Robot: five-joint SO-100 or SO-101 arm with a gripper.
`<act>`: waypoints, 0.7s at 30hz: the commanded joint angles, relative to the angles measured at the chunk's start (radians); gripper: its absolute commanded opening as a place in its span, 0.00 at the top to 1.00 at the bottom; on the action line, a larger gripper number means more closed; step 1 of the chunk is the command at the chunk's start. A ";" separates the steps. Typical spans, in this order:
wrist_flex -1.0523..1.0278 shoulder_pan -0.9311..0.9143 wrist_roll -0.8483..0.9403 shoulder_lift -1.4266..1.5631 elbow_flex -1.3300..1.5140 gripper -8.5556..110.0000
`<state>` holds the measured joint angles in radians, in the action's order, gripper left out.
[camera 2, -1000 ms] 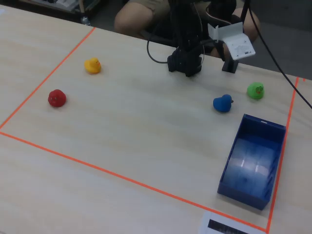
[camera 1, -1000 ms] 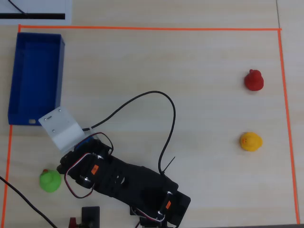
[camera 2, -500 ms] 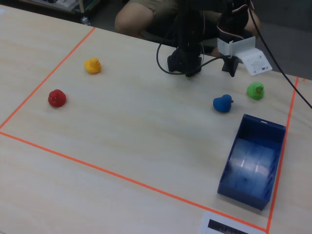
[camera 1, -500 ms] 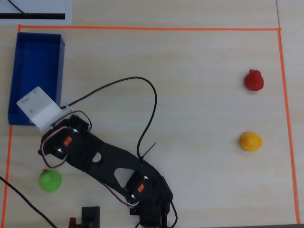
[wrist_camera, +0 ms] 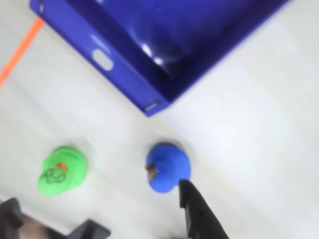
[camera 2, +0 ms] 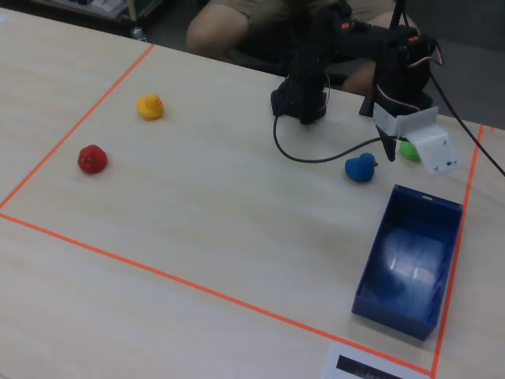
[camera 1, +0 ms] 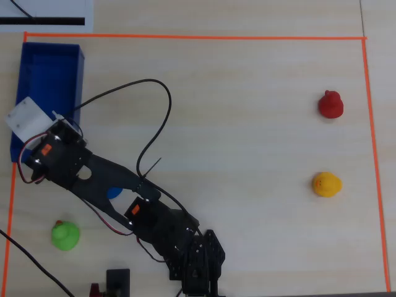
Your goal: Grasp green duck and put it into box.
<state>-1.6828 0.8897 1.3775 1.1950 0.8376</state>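
The green duck [wrist_camera: 62,171] sits on the table, lime green with a red-orange beak. It also shows in the overhead view [camera 1: 65,236] at lower left, and in the fixed view [camera 2: 409,150] partly hidden behind the white camera mount. The box [wrist_camera: 164,45] is a royal-blue tray with a small white mark on its short wall. It lies beyond the ducks, and also shows in the overhead view [camera 1: 49,80] and the fixed view [camera 2: 410,268]. My gripper [wrist_camera: 97,199] is open and empty. It hovers above the table near the box's short end, with the green duck ahead between the jaws' lines.
A blue duck [wrist_camera: 168,167] sits right at my right finger [wrist_camera: 197,211] and close to the box corner. A red duck [camera 1: 330,104] and a yellow duck [camera 1: 326,184] stand far off on the other side. Orange tape [camera 1: 185,37] frames the work area.
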 commanded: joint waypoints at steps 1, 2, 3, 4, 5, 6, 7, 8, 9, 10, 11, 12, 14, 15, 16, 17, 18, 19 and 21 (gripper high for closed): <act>-0.040 0.044 -0.005 -0.089 -0.176 0.58; -0.048 0.055 -0.006 -0.118 -0.206 0.59; -0.049 0.066 -0.009 -0.141 -0.222 0.59; -0.049 0.077 -0.014 -0.164 -0.236 0.59; -0.049 0.086 -0.017 -0.186 -0.245 0.59; -0.049 0.097 -0.023 -0.206 -0.255 0.59; -0.049 0.106 -0.028 -0.222 -0.261 0.59; -0.049 0.117 -0.035 -0.238 -0.267 0.59; -0.049 0.126 -0.041 -0.247 -0.272 0.59; -0.049 0.138 -0.049 -0.255 -0.275 0.60; -0.049 0.149 -0.058 -0.261 -0.278 0.60; -0.049 0.161 -0.069 -0.265 -0.282 0.60; -0.049 0.184 -0.087 -0.273 -0.287 0.60; -0.049 0.195 -0.098 -0.281 -0.290 0.60; -0.049 0.207 -0.109 -0.287 -0.291 0.60; -0.049 0.218 -0.120 -0.293 -0.293 0.60; -0.049 0.229 -0.132 -0.299 -0.293 0.60; -0.049 0.239 -0.143 -0.304 -0.290 0.61; -0.049 0.262 -0.166 -0.310 -0.287 0.61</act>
<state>-1.7227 1.1167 1.2410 0.8728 0.5983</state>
